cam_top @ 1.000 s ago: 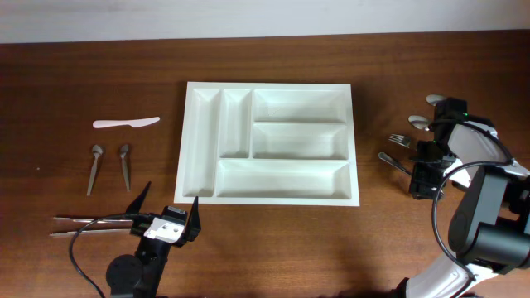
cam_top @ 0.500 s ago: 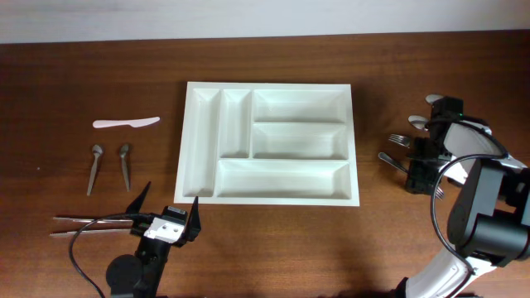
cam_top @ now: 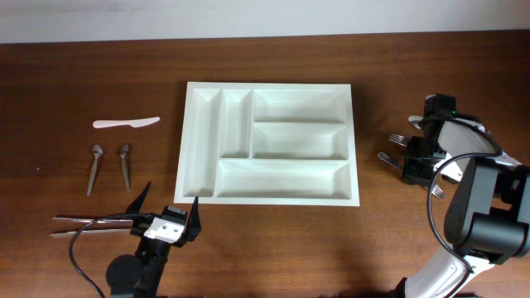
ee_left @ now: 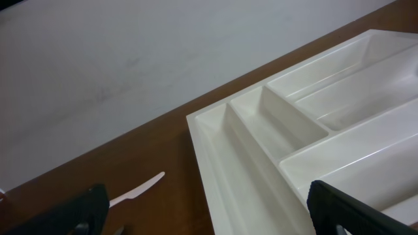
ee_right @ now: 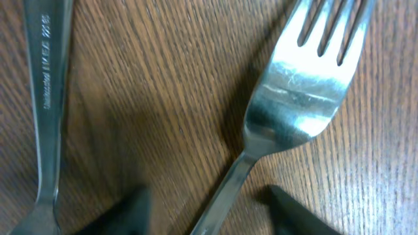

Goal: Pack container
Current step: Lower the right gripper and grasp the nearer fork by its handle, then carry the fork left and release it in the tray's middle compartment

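The white container (cam_top: 269,85) lies mid-table with all its compartments empty; the left wrist view shows its far left corner (ee_left: 215,150). My right gripper (cam_top: 414,162) is down on the table to its right, among metal cutlery. In the right wrist view its blurred dark fingers (ee_right: 307,212) stand on either side of a fork (ee_right: 294,85) at its neck, with wood showing in both gaps, so the gripper (ee_right: 209,209) is open around the fork without touching it. My left gripper (cam_top: 168,201) hovers wide open and empty near the front left (ee_left: 206,209).
A second metal handle (ee_right: 49,78) lies left of the fork. Another fork (cam_top: 399,139) and spoons lie around the right gripper. On the left are a white plastic knife (cam_top: 126,123), two spoons (cam_top: 93,165) and long metal pieces (cam_top: 83,221).
The right gripper has slid slightly left over the cutlery and its jaws have narrowed around the fork's neck. The left arm has not moved.
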{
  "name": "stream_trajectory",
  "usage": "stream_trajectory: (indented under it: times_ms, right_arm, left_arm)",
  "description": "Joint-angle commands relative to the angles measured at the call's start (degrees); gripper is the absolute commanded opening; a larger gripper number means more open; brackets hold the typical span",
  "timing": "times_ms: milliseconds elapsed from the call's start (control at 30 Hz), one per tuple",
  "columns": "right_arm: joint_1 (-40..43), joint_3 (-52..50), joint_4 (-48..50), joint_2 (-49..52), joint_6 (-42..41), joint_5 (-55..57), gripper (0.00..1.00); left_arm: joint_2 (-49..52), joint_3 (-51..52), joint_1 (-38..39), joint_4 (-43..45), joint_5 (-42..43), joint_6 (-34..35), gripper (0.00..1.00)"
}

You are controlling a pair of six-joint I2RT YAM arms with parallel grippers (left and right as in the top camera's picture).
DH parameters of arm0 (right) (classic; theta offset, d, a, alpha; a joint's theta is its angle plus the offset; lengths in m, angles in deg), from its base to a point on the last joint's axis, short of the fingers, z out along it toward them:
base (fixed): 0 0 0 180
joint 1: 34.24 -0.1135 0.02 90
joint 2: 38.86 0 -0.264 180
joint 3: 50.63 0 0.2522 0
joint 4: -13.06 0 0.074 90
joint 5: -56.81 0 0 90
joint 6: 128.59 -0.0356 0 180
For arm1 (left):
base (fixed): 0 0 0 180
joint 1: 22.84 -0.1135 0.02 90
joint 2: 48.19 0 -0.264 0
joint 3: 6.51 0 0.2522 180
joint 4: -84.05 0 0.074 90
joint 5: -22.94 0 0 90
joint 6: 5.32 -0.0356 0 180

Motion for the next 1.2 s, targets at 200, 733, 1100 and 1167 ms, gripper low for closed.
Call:
stream_trajectory:
  times_ms: [200,733,1100,1167]
  right_arm:
    - [-0.6,-0.3,-2.2,2.1,-0.3,-0.4,0.14]
    - [-0.6,6.8,-11.2,-0.9,7.7,-1.2,0.04]
    - [-6.7,29.8,-19.6,-3.4,11.3,-5.6,0.04]
    - [-11.8,30.3,-17.4,-3.4,8.3,-7.1,0.04]
  left_arm:
    - [-0.3,0.4,-0.2,0.1,-0.2,0.7,0.99]
    - [-0.3,0.4,-0.2,0.1,-0.2,0.8,0.99]
    - [-0.3,0.4,-0.2,0.1,-0.2,0.7,0.99]
    - [-0.3,0.4,-0.2,0.1,-0.2,0.7,0.99]
